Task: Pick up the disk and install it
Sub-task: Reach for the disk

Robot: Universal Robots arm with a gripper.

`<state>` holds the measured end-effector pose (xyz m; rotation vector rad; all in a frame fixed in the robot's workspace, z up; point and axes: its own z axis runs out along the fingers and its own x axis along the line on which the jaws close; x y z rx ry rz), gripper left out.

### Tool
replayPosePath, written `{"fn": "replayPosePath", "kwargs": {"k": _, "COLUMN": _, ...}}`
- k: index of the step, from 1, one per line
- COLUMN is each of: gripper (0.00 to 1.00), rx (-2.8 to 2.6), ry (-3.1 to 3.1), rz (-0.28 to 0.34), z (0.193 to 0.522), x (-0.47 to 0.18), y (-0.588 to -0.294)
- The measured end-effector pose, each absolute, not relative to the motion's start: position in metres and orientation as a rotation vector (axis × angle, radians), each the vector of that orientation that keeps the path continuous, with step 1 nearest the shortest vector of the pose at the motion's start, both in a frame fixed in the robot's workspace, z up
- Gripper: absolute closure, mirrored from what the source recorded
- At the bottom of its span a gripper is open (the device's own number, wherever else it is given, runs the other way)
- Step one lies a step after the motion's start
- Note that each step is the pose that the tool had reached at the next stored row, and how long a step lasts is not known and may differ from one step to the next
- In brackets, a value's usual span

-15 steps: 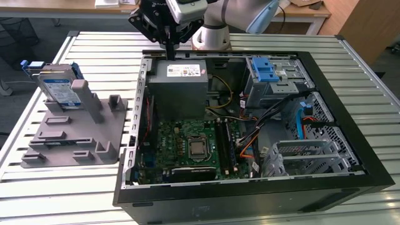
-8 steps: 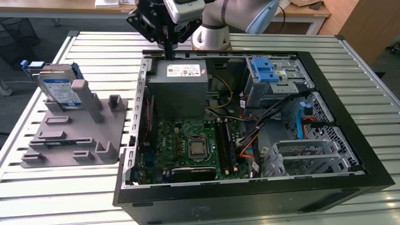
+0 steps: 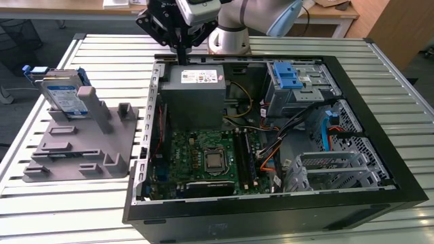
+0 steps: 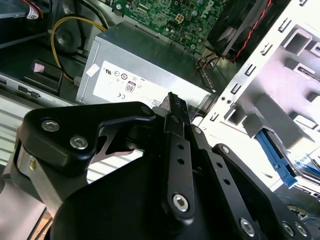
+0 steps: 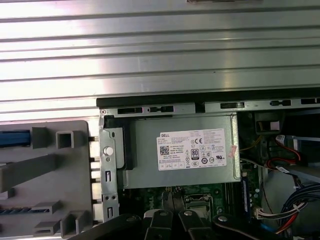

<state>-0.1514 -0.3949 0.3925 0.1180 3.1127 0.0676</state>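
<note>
The desk [image 3: 61, 213] is ribbed, shiny aluminium slats. On it a black metal case [image 3: 271, 206] lies open on its side, showing a green board [image 3: 210, 157], loose coloured wires and a plain grey supply box [image 3: 196, 96] with a white sticker.

At the exterior view's left sits a matt grey moulded stand [image 3: 81, 147] of blocks and slots. The disk [image 3: 64, 96] stands on edge in the stand's far end, leaning slightly. It is a flat silver rectangle with a white-and-blue label and a blue plastic frame round it.

The arm, with smooth silver and pale-blue joints, comes in at the upper middle of the exterior view. Its black pincer [image 3: 183, 60] points straight down over the case's rear edge, just above the supply box and well apart from the disk. In the second wrist view the pincer [image 4: 172, 97] has its two slim bolted fingers pressed together, with nothing between them.
</note>
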Motion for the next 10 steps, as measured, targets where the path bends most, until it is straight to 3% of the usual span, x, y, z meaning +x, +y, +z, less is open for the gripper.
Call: {"fn": "replayPosePath", "kwargs": {"k": 10, "gripper": 0.89, "rx": 0.118, "ry": 3.113, "rz": 0.068, "z": 0.3924, "x": -0.1549, "y": -0.3948}}
